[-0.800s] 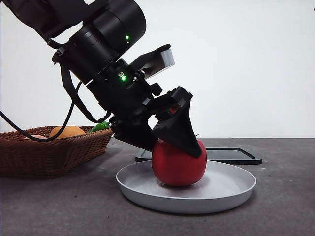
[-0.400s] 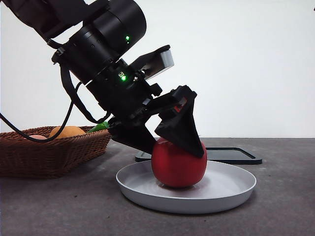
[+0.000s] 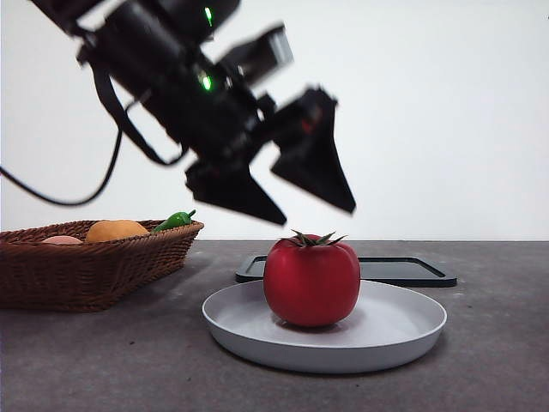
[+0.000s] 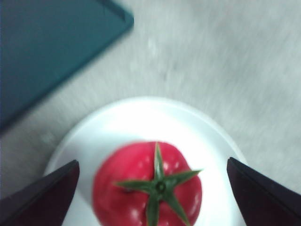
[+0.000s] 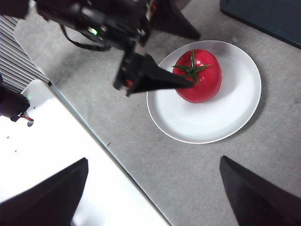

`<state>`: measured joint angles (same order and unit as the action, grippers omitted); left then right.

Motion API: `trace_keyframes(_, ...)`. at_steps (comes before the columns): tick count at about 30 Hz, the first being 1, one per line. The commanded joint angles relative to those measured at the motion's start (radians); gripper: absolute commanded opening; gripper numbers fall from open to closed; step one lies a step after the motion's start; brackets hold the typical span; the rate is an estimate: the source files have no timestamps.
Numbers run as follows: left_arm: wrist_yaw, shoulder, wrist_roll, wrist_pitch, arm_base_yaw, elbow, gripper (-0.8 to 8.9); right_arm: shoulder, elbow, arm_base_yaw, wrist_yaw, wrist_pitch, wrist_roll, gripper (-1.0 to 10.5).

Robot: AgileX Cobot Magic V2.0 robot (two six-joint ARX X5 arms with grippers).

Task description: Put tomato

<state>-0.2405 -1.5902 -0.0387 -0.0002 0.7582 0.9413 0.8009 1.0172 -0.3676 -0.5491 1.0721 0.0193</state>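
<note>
The left gripper [image 3: 319, 213] is seen spread wide and empty, clear above the tomato [image 3: 311, 280], which is set upright near the middle of the white plate [image 3: 403, 330] with bare rim all round, while the right gripper [image 5: 153, 197], likewise parted, is held well apart.

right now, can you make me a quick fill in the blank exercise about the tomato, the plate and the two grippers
1. The tomato sits on the white ____.
2. The left gripper hangs above the tomato with its jaws ____.
3. The wicker basket holds an orange fruit and a ____ pepper.
4. The right gripper holds ____.

Missing words: plate; open; green; nothing
</note>
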Motion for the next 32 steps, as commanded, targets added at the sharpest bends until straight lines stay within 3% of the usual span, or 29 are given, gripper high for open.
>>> trace_keyframes(1, -0.001, 0.045, 0.003, -0.014, -0.007, 0.016, 5.04, 0.008, 0.019, -0.006, 0.000, -0.006, -0.007, 4.5)
trace_keyframes(19, -0.007, 0.547, 0.003, -0.509, -0.204, 0.016, 4.96, 0.009, 0.019, -0.006, 0.008, -0.066, -0.007, 4.5)
trace_keyframes(29, -0.220, 0.709, -0.003, -0.867, -0.245, 0.016, 4.95, 0.065, 0.019, -0.006, 0.007, -0.101, -0.007, 4.5)
trace_keyframes(32, -0.236, 0.730, -0.006, -0.914, -0.245, 0.016, 4.95, 0.099, 0.019, -0.006, 0.007, -0.104, -0.007, 4.5)
